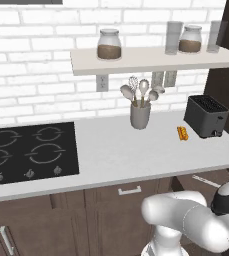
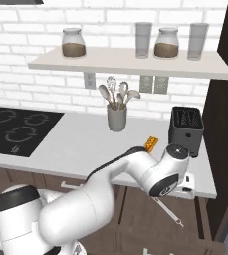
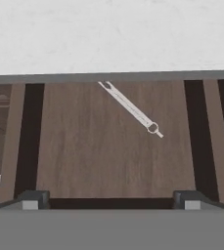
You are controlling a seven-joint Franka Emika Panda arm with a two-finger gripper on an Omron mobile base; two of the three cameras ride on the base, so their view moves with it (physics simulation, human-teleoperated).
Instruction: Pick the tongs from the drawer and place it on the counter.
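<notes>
Starting at the left, the black cooktop is set into the worktop, then there's a wide bare stretch before the grey utensil crock back by the brick wall. Further right a small orange thing lies near the black toaster, which stands close to the slab's right end by the dark tall cabinet. Over it all hangs the shelf with jars and glasses.

Under the worktop's thick front edge the drawer is pulled open. The tongs lie flat and diagonal on its wood floor, up toward the end under the worktop lip, with bare wood all round them. The pincer hangs above the drawer, tips spread wide and pinching nothing, well apart from the tongs.
</notes>
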